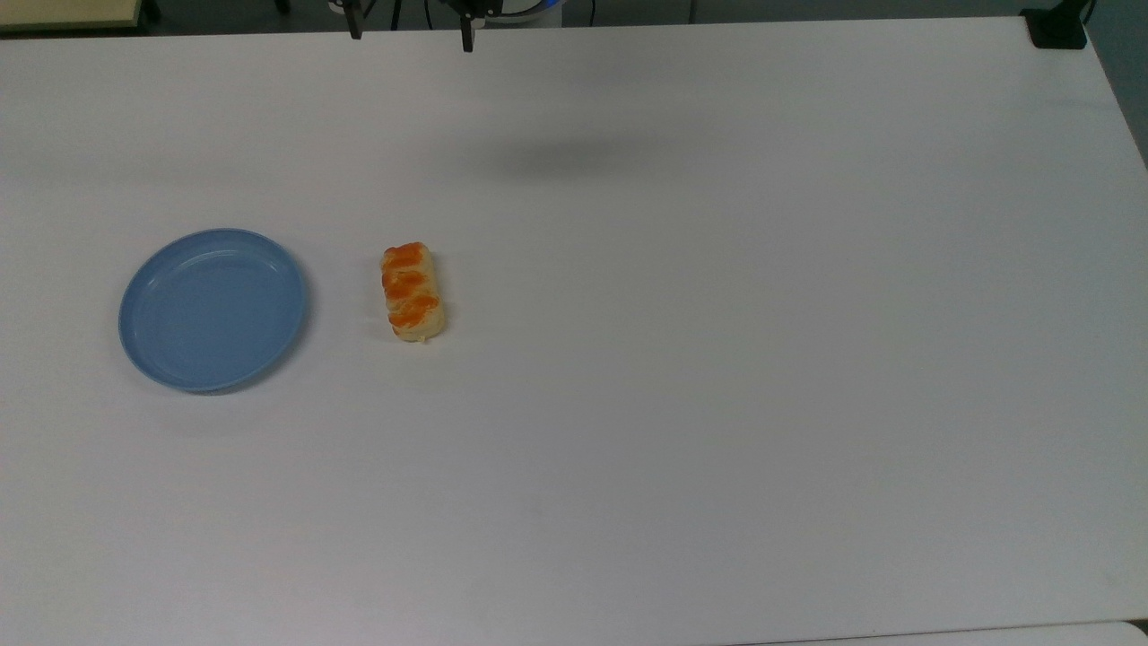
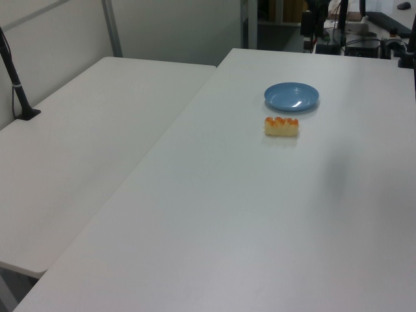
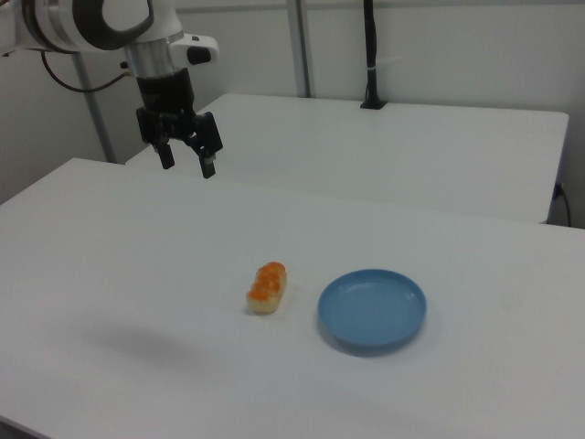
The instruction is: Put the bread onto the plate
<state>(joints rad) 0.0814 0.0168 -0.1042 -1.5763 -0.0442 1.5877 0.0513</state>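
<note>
While the arm [image 3: 101,23] is held high over the counter [image 3: 137,274] in the right view, its wrist is turned straight down and the jaws [image 3: 187,163] are seen spread wide apart, with nothing between them. They hang well above the surface and well apart from both loose items. In the top view the jaws [image 1: 411,36] are cut off by the upper edge, so that little more than the two dark fingertips [image 1: 466,40] is shown, and a soft shadow is cast on the counter [image 1: 717,404] below them.

The bread [image 1: 413,292] is seen lying flat on the counter, near the plate [image 1: 213,309] but not touching it. In the top view it is placed to the plate's right, with its long side running up and down the picture. In the right view the bread [image 3: 266,287] is shown to the left of the plate [image 3: 372,309]. In the left view the bread [image 2: 281,126] is seen just in front of the plate [image 2: 291,96], and a second counter [image 2: 78,143] is shown alongside at the left view's left.
</note>
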